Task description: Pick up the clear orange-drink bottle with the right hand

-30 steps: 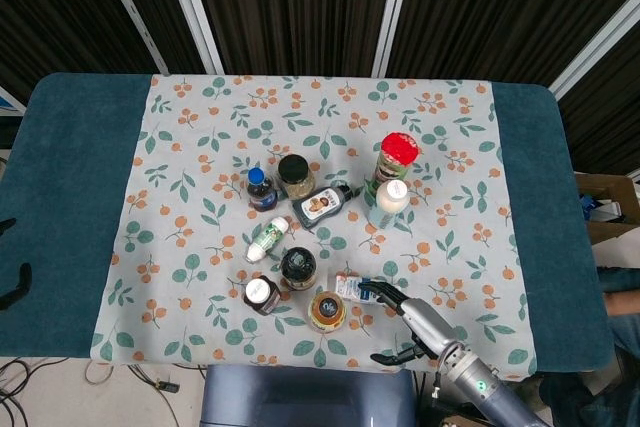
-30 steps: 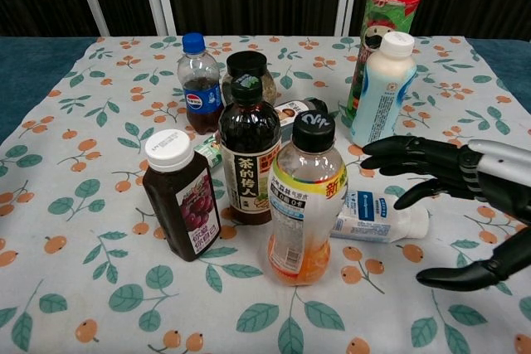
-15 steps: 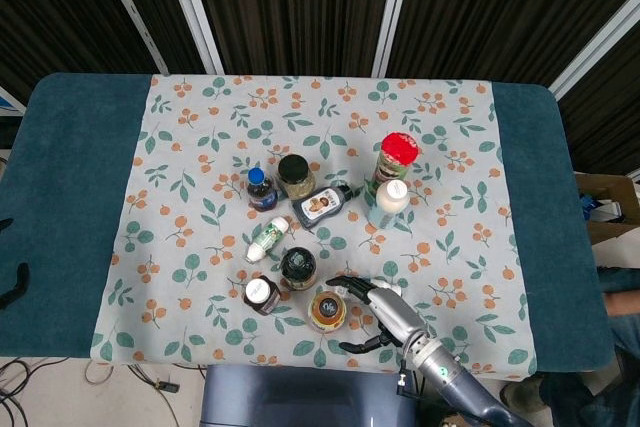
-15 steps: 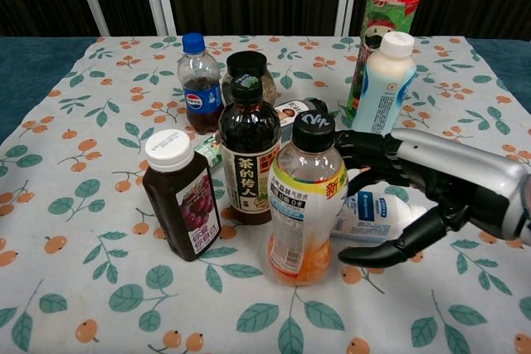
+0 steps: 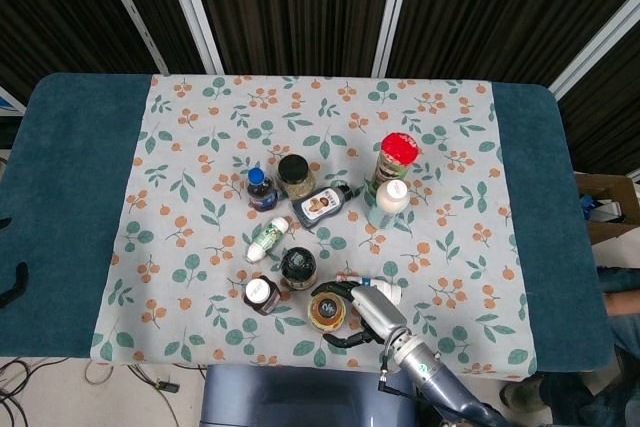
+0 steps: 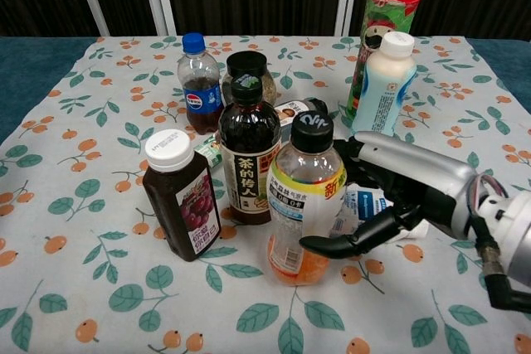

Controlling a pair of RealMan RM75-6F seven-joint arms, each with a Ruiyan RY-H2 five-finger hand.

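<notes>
The clear orange-drink bottle (image 6: 305,205) with a black cap stands upright near the front edge of the floral cloth (image 6: 99,105); from above it shows as a black cap (image 5: 327,309). My right hand (image 6: 390,196) reaches in from the right and cups the bottle. Its thumb lies across the lower front of the bottle, and its fingers (image 6: 358,153) pass behind it, spread wide. The hand (image 5: 362,312) shows right of the cap in the head view. Only dark fingertips of my left hand (image 5: 12,282) show at the far left edge, apart and holding nothing.
A dark tea bottle (image 6: 248,159) and a white-capped grape-juice bottle (image 6: 178,201) stand just left of the orange drink. A small white bottle (image 6: 373,213) lies under my right hand. Behind stand a cola bottle (image 6: 197,84), a dark jar (image 6: 247,68), a white milk bottle (image 6: 382,97) and a red-topped can (image 6: 386,14).
My right hand has moved left from beside the lying white bottle to around the orange-drink bottle. The bottle has not moved.
</notes>
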